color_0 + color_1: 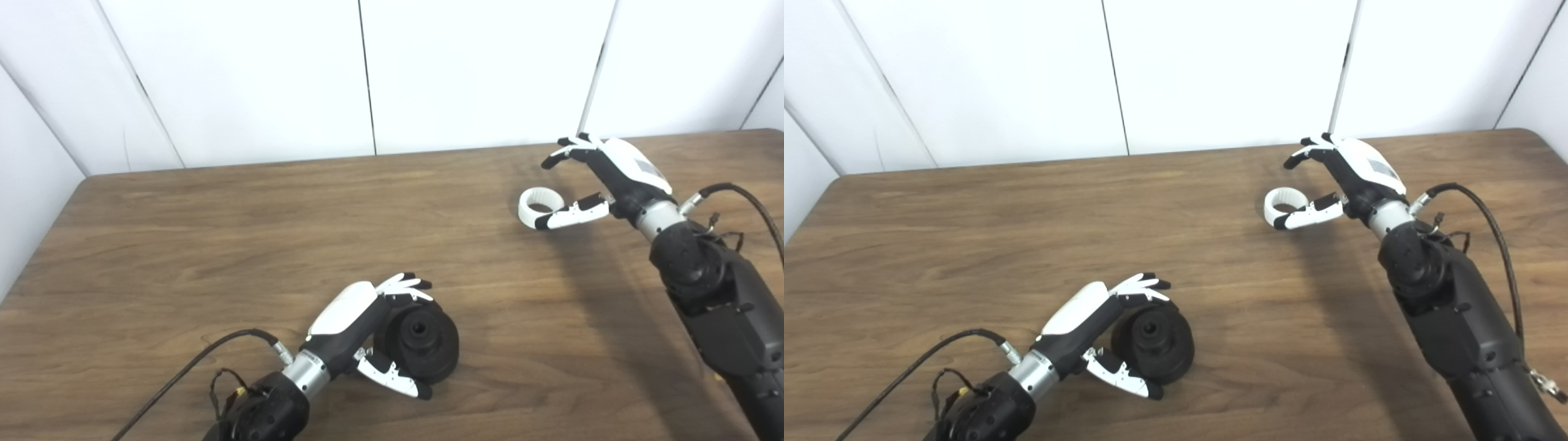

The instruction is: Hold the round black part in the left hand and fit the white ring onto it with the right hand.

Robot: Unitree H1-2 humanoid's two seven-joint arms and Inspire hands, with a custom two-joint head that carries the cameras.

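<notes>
The round black part (429, 346) sits tilted on the wooden table (214, 245), near the front, with its hub facing up and right. My left hand (358, 324) is wrapped around it, fingers (407, 285) over its top rim and thumb across its lower edge. The white ring (534, 203) lies flat on the table at the back right. My right hand (612, 171) is open beside it, with the thumb tip touching or overlapping the ring's near right side. Its fingers (1304, 153) arch above and behind the ring.
White wall panels (367, 73) stand along the table's far edge. Cables trail from both wrists, a loop by the right forearm (753, 202) and one running from the left arm (196, 361) toward the front edge.
</notes>
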